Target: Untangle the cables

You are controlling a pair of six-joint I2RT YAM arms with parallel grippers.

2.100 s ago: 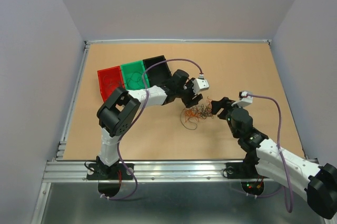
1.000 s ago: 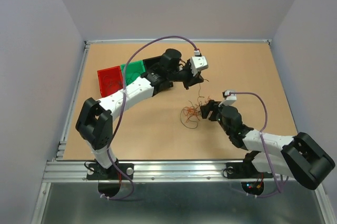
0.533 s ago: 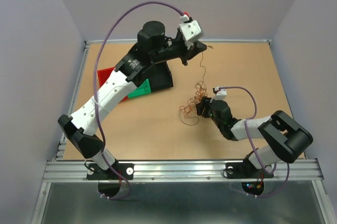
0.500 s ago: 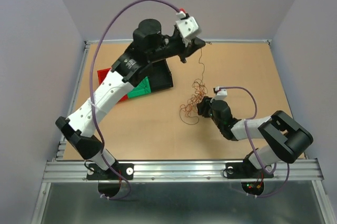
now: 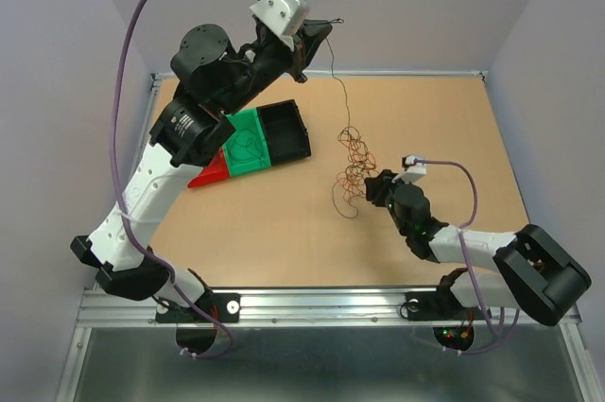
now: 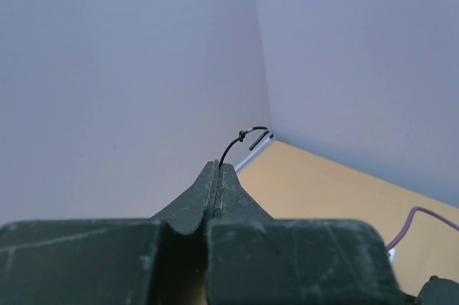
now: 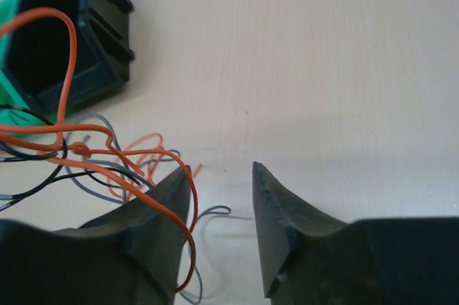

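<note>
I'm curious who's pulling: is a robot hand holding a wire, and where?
The left gripper pinches a black cable near its end. The right gripper holds nothing.

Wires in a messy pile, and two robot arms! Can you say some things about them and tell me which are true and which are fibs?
The left gripper is pinched shut on a thin black cable. True.
The right gripper is shut too. False: its jaws stand open, beside the tangle.
The tangle lies inside the black bin. False: it hangs from the cable in the left gripper, apart from the bin.
The tangle has orange wires in it. True.
</note>
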